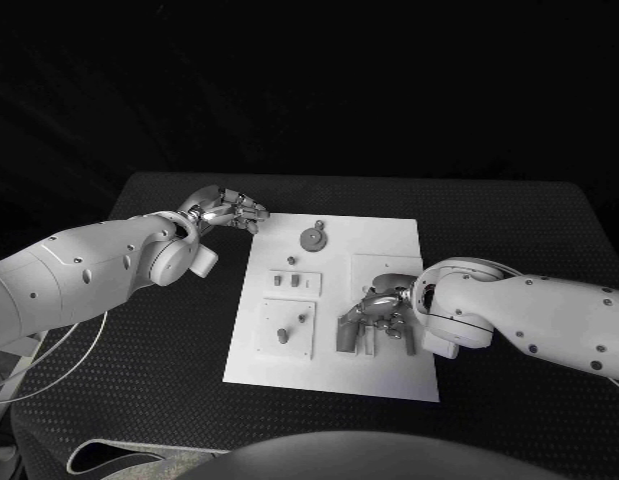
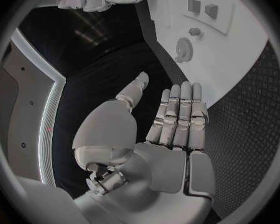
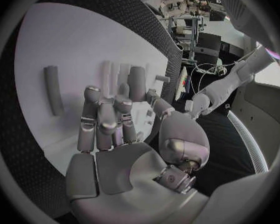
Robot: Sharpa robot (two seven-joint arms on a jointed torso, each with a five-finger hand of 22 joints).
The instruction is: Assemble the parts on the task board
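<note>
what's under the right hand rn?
The right hand hovers over the task board; grey upright parts show at its fingertips. Anything directly beneath the palm is covered.

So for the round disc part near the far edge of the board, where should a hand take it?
Probably by its rim, from above. The round disc part lies flat on the task board, so only its edge and a small raised centre offer purchase. The left hand, open beside the board's far corner, is nearest; the right hand is over the near parts.
</note>
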